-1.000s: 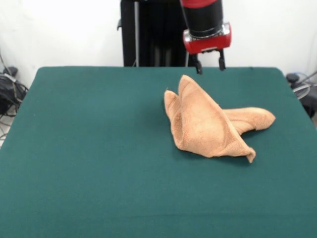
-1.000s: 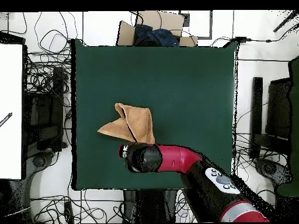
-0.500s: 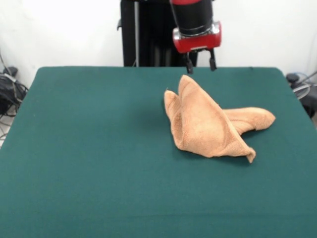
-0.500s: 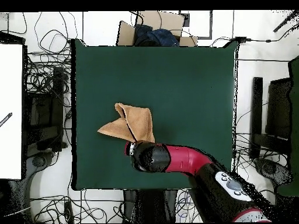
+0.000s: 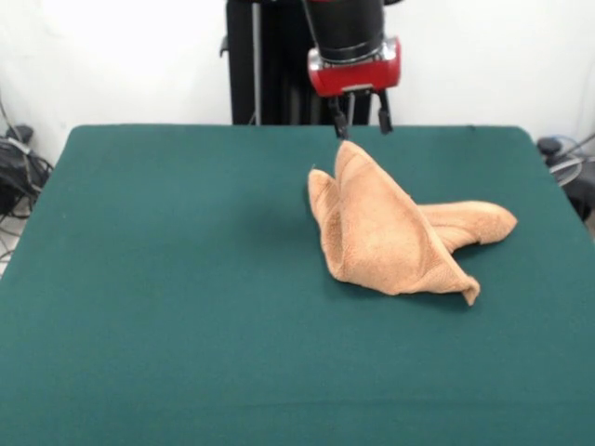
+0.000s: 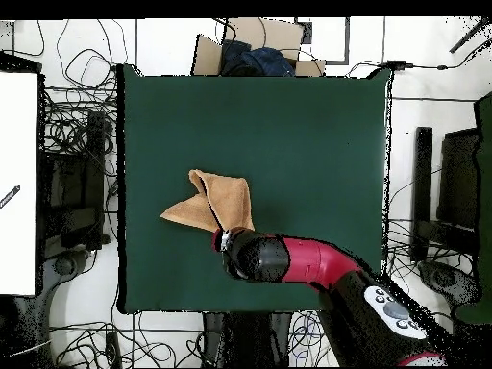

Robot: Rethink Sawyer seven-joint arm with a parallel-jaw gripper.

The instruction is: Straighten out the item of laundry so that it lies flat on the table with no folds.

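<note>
While your gripper (image 5: 359,126) hung spread wide, the folded towel (image 5: 395,232) peaked just below it; bare table (image 5: 167,279) lay beside.

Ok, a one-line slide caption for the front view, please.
Open gripper poised above the peak of a crumpled orange-tan towel on the green table.

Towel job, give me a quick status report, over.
Gripper open, empty, hovering above the towel's raised far corner. Towel bunched and folded on the table, not flat. Nothing in the way.
</note>
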